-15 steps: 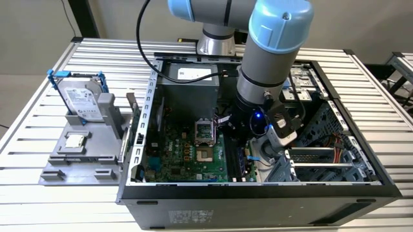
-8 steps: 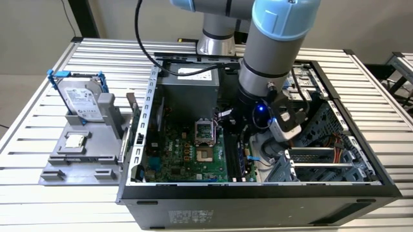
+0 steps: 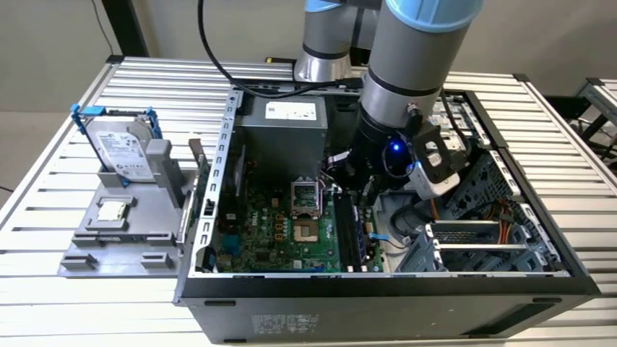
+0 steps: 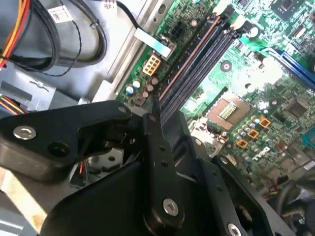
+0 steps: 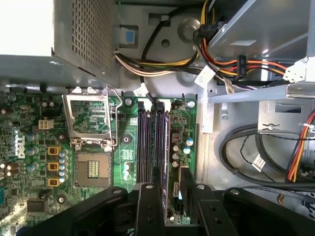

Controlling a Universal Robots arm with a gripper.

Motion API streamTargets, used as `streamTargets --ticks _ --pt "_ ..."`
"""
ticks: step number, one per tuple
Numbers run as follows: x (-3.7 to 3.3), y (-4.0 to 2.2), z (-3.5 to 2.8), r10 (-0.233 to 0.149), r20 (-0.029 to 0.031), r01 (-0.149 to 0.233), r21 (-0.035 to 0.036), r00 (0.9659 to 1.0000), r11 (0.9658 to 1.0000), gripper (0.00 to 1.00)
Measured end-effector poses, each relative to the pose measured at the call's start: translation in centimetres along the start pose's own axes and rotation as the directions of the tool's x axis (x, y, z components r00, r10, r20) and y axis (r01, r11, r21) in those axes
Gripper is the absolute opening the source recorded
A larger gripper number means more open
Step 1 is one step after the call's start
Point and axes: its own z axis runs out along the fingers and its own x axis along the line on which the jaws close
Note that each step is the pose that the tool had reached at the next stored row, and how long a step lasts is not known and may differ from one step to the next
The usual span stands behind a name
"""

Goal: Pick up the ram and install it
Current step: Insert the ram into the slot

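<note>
In the exterior view my gripper is down inside the open computer case, over the far end of the black memory slots. The ram looks like a thin bluish stick standing on edge in the slot row nearest the drive cage. In the first wrist view the gripper hangs just above the slots, and its fingers stand apart with green motherboard showing between them. The second wrist view has the gripper at the near end of the slots. Contact with the ram cannot be judged.
A silver hard drive in a blue-handled frame stands on a grey holder at the exterior view's left. Inside the case are the processor socket, the power supply, cable bundles and a metal drive cage.
</note>
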Motion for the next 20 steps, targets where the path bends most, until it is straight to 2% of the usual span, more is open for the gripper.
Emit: streamTargets --ticks 1,2,20 --pt "0.0 0.0 0.0 0.0 0.0 0.0 0.0 1.0 1.0 1.0" --pt "0.0 0.0 0.0 0.0 0.0 0.0 0.0 1.0 1.0 0.0" --pt "0.01 0.0 0.0 -0.003 -0.0001 0.003 -0.0001 1.0 1.0 0.0"
